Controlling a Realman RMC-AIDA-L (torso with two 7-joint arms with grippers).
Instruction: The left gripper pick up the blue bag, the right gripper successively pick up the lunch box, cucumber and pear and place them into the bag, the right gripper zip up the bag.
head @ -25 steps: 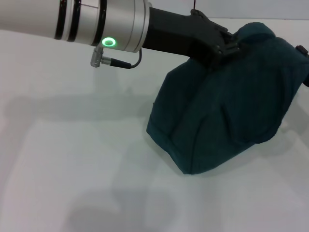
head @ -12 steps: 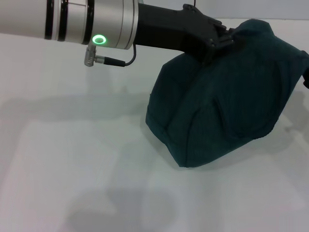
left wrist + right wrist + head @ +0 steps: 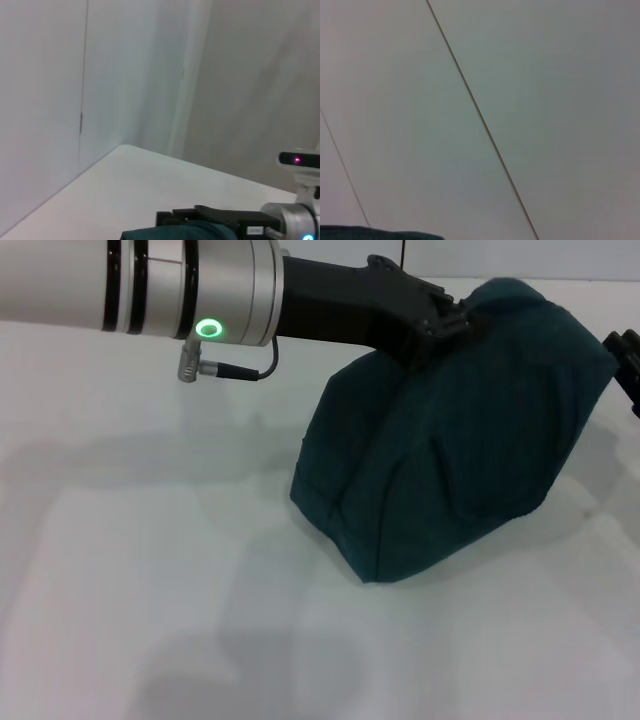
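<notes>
White tabletop [image 3: 120, 570] fills the head view, bare across its left and near parts as far as can be seen. From the left edge, the silver cylindrical arm with its green light is stretched across the far side, ending in the black two-fingered left gripper [image 3: 452, 315], which is clamped on the top fabric of the large dark teal-blue fabric bag [image 3: 450, 450]. The bag sits toward the far right of the tabletop, its top held up by that grip and its lower corner sagging down to rest on the surface nearer the middle. At the right edge a small black part, taken to be the right gripper [image 3: 625, 365], is seen just beside the bag's right flank; whether its fingers are apart or together cannot be told. The bag thus lies directly to the left of the right gripper, and its mouth and zipper are not shown. Lunch box, cucumber and pear are not seen outside the bag, so zipping is judged the likely step in hand.
</notes>
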